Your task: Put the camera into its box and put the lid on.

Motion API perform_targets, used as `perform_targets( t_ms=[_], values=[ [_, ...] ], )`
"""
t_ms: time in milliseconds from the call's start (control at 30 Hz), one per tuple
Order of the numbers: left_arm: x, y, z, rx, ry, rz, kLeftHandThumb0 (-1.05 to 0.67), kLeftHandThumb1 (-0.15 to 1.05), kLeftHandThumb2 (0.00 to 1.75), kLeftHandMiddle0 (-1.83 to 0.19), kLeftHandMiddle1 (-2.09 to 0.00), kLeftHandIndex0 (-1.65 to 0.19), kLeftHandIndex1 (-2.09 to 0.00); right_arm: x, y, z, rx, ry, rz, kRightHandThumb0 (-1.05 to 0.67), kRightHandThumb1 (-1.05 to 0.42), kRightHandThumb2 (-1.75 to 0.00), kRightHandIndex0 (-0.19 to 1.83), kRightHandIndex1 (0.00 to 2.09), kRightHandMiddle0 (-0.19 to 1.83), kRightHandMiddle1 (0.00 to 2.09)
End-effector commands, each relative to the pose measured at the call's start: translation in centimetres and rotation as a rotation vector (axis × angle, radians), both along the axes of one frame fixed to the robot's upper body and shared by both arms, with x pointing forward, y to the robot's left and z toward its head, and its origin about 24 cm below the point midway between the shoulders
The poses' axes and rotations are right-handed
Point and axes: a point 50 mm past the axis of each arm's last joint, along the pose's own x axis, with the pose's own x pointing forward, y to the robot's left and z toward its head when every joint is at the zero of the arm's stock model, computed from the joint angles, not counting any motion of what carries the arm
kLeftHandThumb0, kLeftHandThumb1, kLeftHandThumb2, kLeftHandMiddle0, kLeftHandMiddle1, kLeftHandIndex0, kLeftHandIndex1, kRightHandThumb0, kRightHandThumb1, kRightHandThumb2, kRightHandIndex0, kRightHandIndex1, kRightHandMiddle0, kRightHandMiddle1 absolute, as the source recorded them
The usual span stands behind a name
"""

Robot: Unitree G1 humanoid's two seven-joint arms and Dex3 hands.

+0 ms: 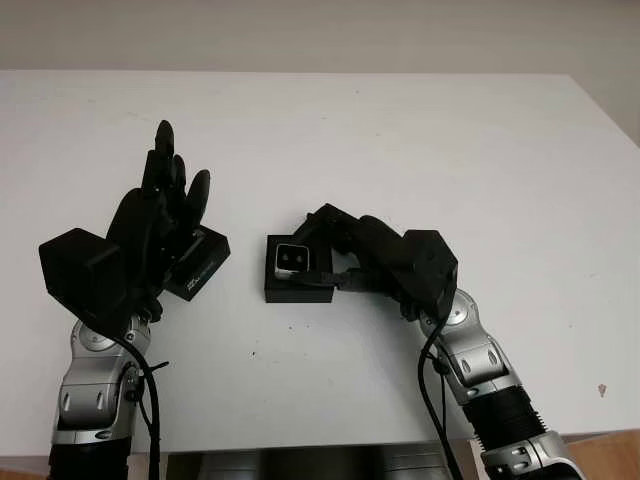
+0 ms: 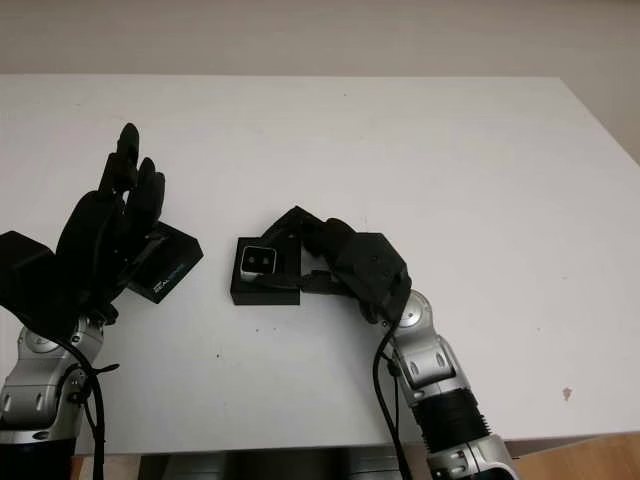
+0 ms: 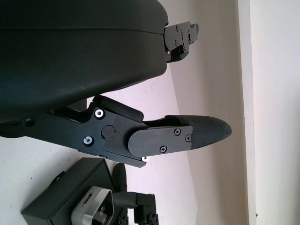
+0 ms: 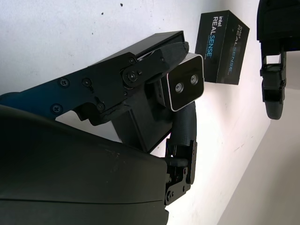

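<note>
Right wrist view: my right hand gripped camera over box; judged should seat squarely before release. Left hand held nothing, open above lid.

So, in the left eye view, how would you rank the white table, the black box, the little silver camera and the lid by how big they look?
1. White table, by far the largest.
2. Black box and lid: they look alike, and the left robot hand covers part of the lid, so no ranking.
3. Silver camera, held by the right robot hand, smallest.

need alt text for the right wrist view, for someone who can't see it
The right hand grips a small silver camera over its open black box on the white table. Beyond it lies the black lid printed Intel RealSense, with the left hand nearby.
</note>
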Motion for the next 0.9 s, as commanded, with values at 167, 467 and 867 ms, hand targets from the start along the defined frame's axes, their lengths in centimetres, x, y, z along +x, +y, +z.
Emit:
perform_targets(
  t_ms=[167,467,867],
  values=[
    [-0.2,0.2,0.0,0.012,-0.007,-0.001,-0.73,1.05,0.49,0.19,0.0,0.19,0.0,0.2,-0.7,-0.8,-0.017,0.017,-0.036,-0.44,-0.98,-0.05,0.28,0.07,0.26,1.66],
    [-0.2,0.1,0.0,0.011,-0.009,0.002,-0.73,1.05,0.49,0.19,0.0,0.19,0.0,1.1,-1.6,0.5,-0.029,-0.034,-0.057,-0.42,-0.98,-0.05,0.28,0.06,0.27,1.61],
    [-0.3,0.1,-0.1,0.01,-0.011,0.001,-0.72,1.05,0.49,0.19,0.0,0.19,0.0,1.7,-2.1,1.6,-0.077,-0.088,-0.044,-0.41,-0.98,-0.06,0.29,0.06,0.27,1.58]
  ],
)
